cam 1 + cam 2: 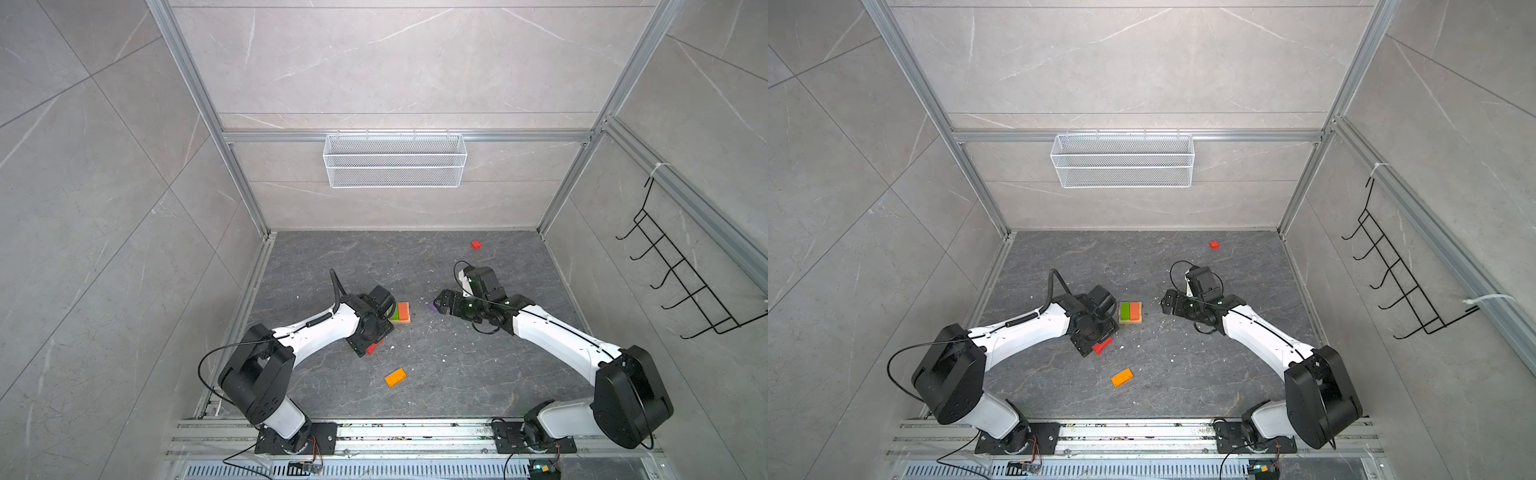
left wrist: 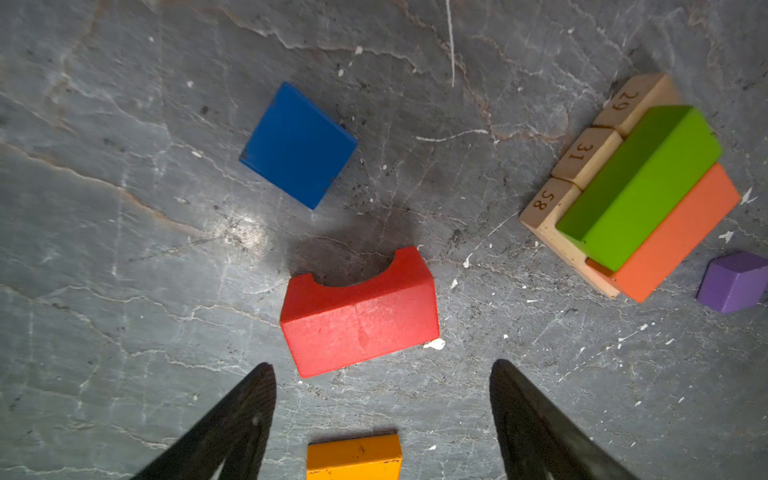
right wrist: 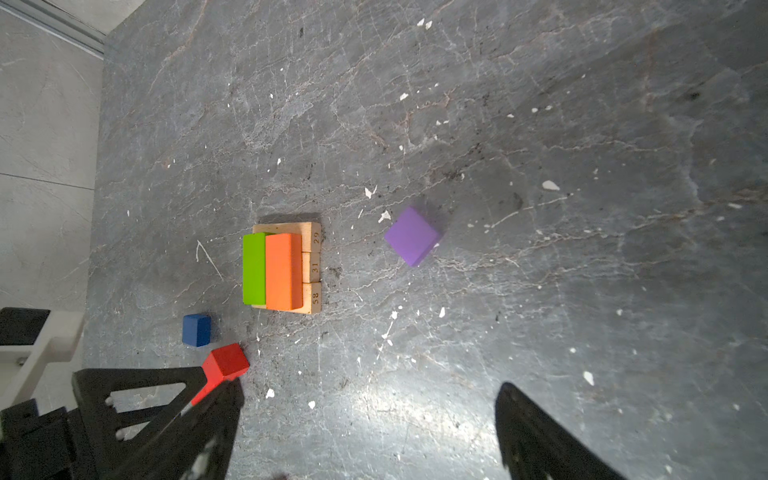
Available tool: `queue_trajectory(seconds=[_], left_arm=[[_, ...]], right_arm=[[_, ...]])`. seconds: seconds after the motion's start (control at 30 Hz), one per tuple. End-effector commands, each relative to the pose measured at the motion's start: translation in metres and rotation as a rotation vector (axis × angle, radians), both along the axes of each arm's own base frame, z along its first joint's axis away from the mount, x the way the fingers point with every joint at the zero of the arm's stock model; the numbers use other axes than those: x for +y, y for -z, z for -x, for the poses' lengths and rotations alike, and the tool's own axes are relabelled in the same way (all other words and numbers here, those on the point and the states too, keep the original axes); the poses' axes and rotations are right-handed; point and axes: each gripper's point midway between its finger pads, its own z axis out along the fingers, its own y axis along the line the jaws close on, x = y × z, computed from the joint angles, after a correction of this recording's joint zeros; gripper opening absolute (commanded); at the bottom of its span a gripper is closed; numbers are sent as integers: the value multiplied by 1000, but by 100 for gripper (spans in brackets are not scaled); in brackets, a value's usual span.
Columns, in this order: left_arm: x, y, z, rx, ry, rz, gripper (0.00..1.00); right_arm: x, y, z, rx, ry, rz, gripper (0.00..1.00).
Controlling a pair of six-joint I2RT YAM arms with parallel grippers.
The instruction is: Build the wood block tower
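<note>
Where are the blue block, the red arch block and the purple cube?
blue block [image 2: 298,145]: left wrist view, top face.
red arch block [image 2: 361,320]: left wrist view, broad flat face.
purple cube [image 3: 411,236]: right wrist view, top face.

- You can read three numbers, all in dark figures on the end faces of the tan base bars of the wood block tower [image 3: 282,270].
- "29" stands on the end bar [image 3: 316,237] of the row.
- "31" stands on the middle bar [image 3: 314,267], which lies between the other two and touches both.
- "58" stands on the other end bar [image 3: 315,297].
- You get the same three numbers in the left wrist view, again in the order 29, 31, 58 along the row.
- In both top views these figures are too small for you to make out.
</note>
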Motion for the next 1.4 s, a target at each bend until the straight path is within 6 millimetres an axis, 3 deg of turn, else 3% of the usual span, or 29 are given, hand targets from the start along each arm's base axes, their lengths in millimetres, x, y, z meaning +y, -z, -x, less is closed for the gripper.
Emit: queue_trajectory(seconds=[0.0, 0.4, 0.77, 1.0, 1.37], left_arm=[[-2, 6, -1, 21, -2, 6, 83], [5, 28, 1, 71, -30, -19, 80], [12, 38, 0, 84, -14, -60, 68], [17, 36, -3, 71, 71, -119, 52], [30, 10, -21, 16, 403, -300, 42]], right_arm=[[-4, 4, 1, 15, 3, 18, 95], [-4, 7, 1, 23, 4, 29, 94], [-5, 11, 4, 36, 5, 27, 93], [-4, 13, 3, 39, 8, 23, 93], [-2, 18, 3, 44, -6, 25, 93]])
